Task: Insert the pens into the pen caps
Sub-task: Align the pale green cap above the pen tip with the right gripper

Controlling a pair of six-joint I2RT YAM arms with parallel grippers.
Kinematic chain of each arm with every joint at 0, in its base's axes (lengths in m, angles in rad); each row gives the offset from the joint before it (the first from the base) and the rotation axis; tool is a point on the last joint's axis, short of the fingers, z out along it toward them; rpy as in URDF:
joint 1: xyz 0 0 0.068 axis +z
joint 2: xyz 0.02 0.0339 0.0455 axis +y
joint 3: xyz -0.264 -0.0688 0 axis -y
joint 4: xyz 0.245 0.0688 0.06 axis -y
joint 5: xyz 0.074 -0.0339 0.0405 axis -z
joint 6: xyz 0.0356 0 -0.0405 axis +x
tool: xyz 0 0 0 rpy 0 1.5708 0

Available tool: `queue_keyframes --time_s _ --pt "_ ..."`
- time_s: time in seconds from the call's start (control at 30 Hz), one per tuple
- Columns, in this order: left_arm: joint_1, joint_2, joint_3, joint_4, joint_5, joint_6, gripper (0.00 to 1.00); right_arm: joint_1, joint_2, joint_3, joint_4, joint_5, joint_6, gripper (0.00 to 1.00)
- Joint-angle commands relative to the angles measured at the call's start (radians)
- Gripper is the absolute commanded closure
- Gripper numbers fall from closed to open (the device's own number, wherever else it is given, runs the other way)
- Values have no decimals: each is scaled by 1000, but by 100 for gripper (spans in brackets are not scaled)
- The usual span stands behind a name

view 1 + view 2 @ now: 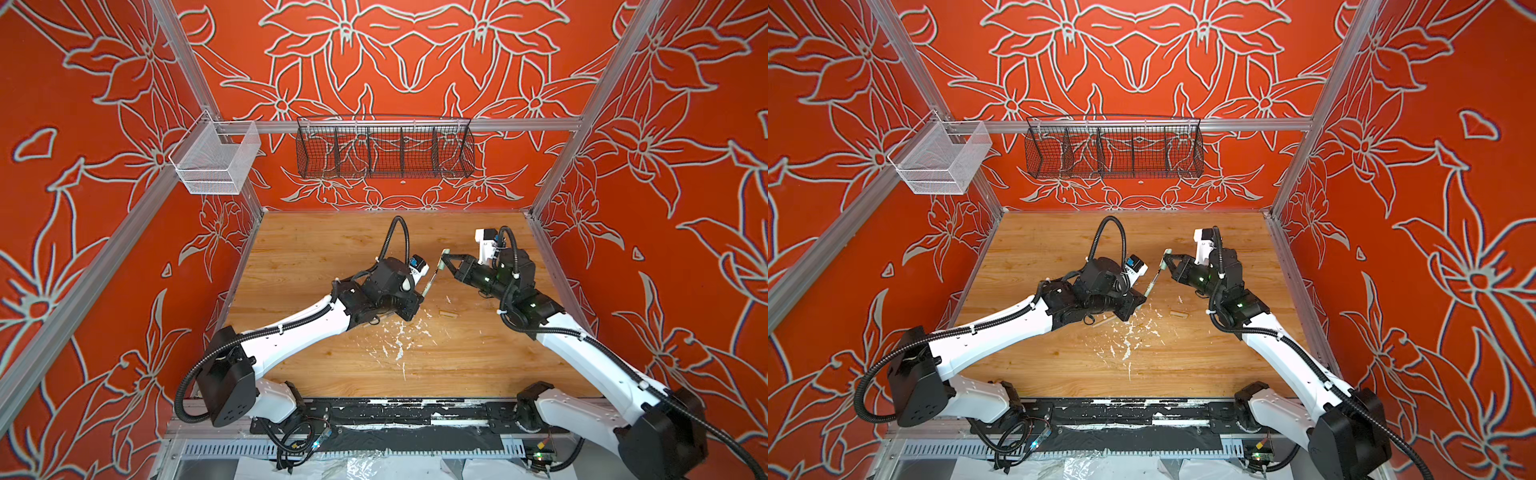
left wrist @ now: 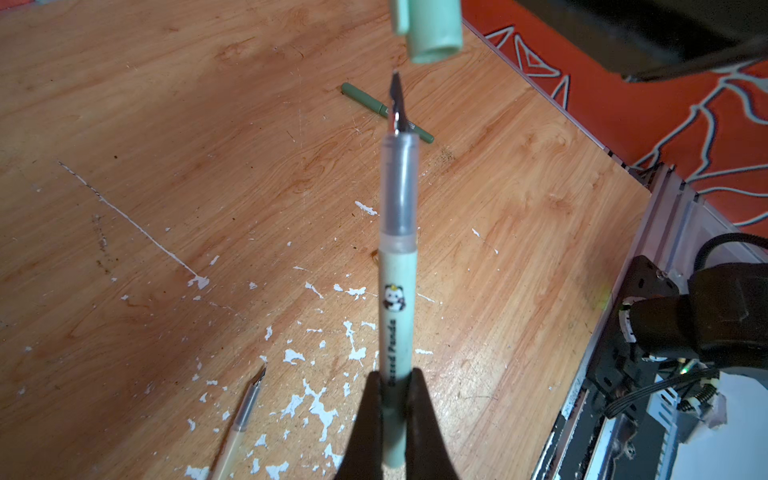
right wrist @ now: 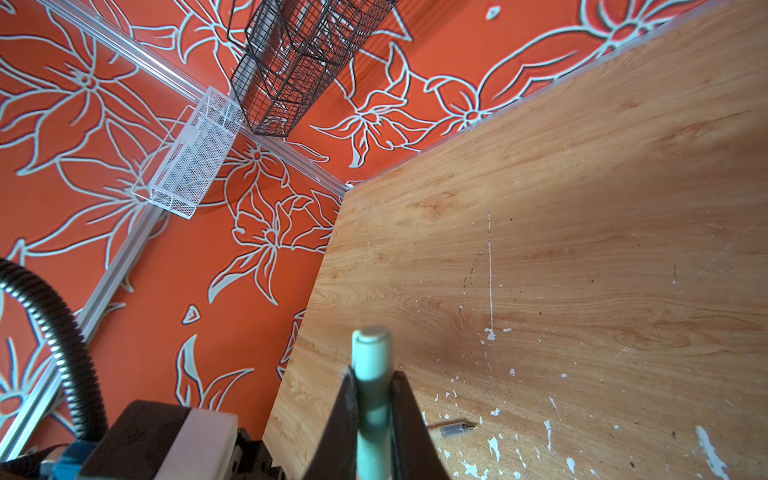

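Left fingers: my left fingers (image 2: 376,390), black and tapered, are clamped on the tail end of the mint pen (image 2: 397,291).
Mint pen: it juts straight out past my left fingers, with a smooth pale barrel carrying a panda print, then a clear frosted sleeve (image 2: 399,187), then a dark pointed metal nib (image 2: 395,99).
Right fingers: my right fingers (image 3: 349,399) are pinched tight on the mint cap (image 3: 372,353), its rounded closed end poking out beyond the tips.
Gap: the cap's hollow round mouth (image 2: 434,52) faces the nib, just beyond it and not touching, sitting slightly off-line.
Worktop: the glossy wood-grain worktop (image 2: 166,166) lies below both pairs of fingers, spattered with white flecks (image 2: 316,403).
Loose: a dark green pen (image 2: 365,99) lies flat beyond the nib, a beige pen (image 2: 243,419) beside my left fingers, and a stubby beige cap (image 1: 449,313) between my arms.
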Motion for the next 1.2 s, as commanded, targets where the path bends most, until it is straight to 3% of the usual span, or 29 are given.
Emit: queue_keyframes --time_s 0.0,0.83,1.17 --pt "-5 -19 2 19 5 12 100 -4 6 7 30 1 2 96" --pt "-5 3 18 24 -15 13 100 -3 -25 -93 108 -45 74 98" --pt "-5 6 18 48 0 1 100 0 -44 -170 247 -22 143 99"
